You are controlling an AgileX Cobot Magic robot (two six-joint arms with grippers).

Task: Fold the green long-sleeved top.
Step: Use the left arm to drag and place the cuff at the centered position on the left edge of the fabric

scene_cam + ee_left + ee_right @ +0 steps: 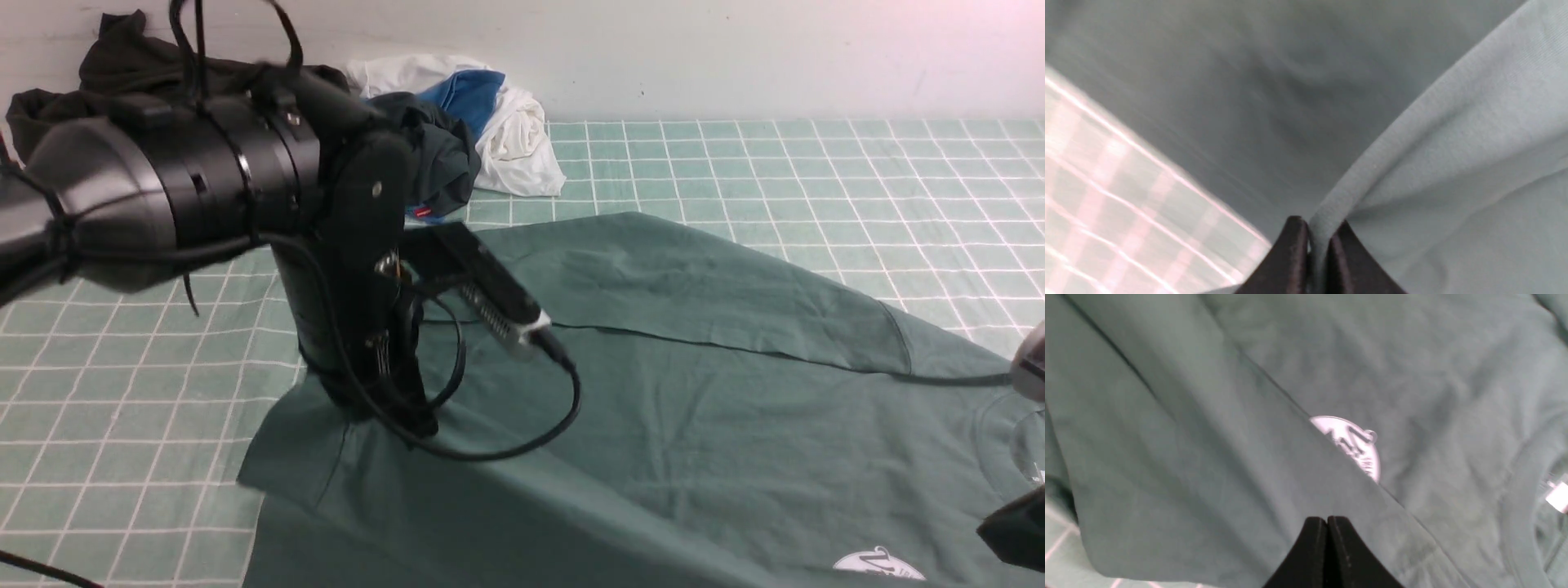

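I'm pinching a fold of the green long-sleeved cotton top [735,441] in my black left jaws [1316,249], probably to steer the sleeve or hem inward, while it's lying part-folded across the green grid-patterned bench [163,408] and my black right jaws [1327,539] are hovering closed and empty.

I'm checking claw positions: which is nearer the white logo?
Right. The right claw hovers near the logo; the left claw grips cloth farther off.
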